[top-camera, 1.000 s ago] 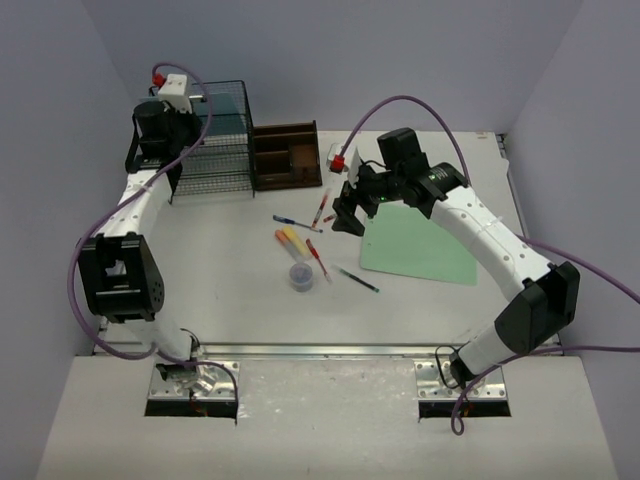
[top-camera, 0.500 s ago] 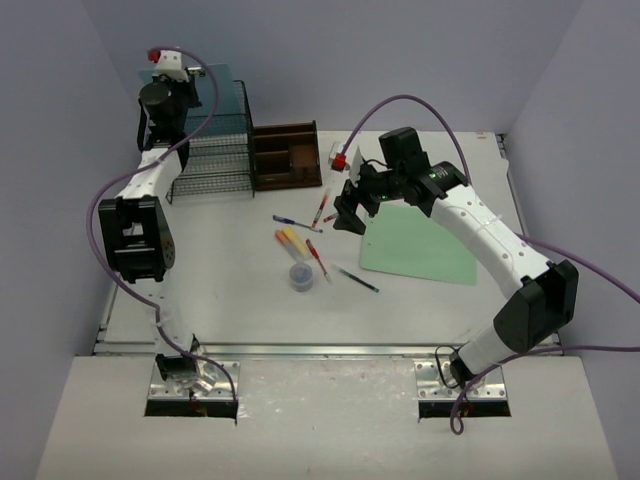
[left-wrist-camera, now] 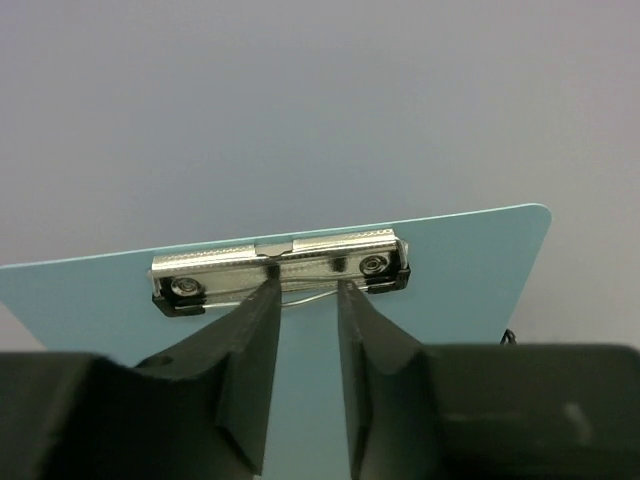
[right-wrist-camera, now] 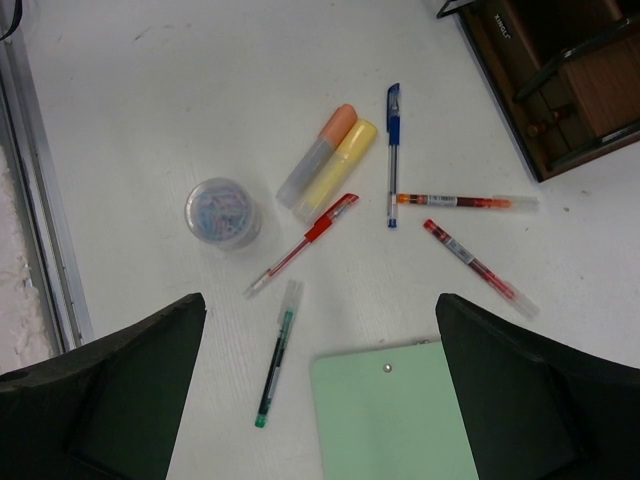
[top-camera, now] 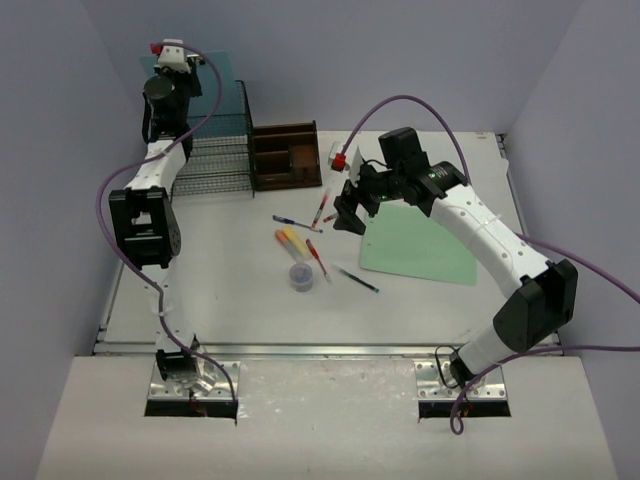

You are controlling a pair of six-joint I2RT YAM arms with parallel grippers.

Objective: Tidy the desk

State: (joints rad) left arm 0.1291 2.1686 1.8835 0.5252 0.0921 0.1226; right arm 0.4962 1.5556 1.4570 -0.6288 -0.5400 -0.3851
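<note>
Counter point(top-camera: 220, 290): white, matte, walled in pale lavender-grey, with a metal rail point(right-wrist-camera: 40, 200) along its near edge.

Left hand point(left-wrist-camera: 305, 285): raised at the far left corner above the black wire-mesh rack point(top-camera: 215, 160). Its fingers stand a narrow gap apart, with their tips at the lower edge of the metal clip point(left-wrist-camera: 280, 262) of a blue clipboard point(left-wrist-camera: 470, 270). Whether they touch the clip cannot be told. The clipboard stands upright at the rack, against the back wall.

Right hand point(right-wrist-camera: 318, 300): spread wide, holding nothing, hovering above loose stationery at mid-counter.

Items lying below it:
- an orange highlighter point(right-wrist-camera: 318, 155) and a yellow highlighter point(right-wrist-camera: 335, 168), side by side and touching
- a blue pen point(right-wrist-camera: 392, 150) just beside them
- three red pens point(right-wrist-camera: 305, 243), apart from one another
- a green pen point(right-wrist-camera: 276, 352)
- a clear round tub of paper clips point(right-wrist-camera: 222, 213), upright
- a green clipboard point(right-wrist-camera: 395, 410), flat, near the green pen

A dark-brown wooden organiser point(right-wrist-camera: 550, 70) sits at the far edge, just beside the rack.
</note>
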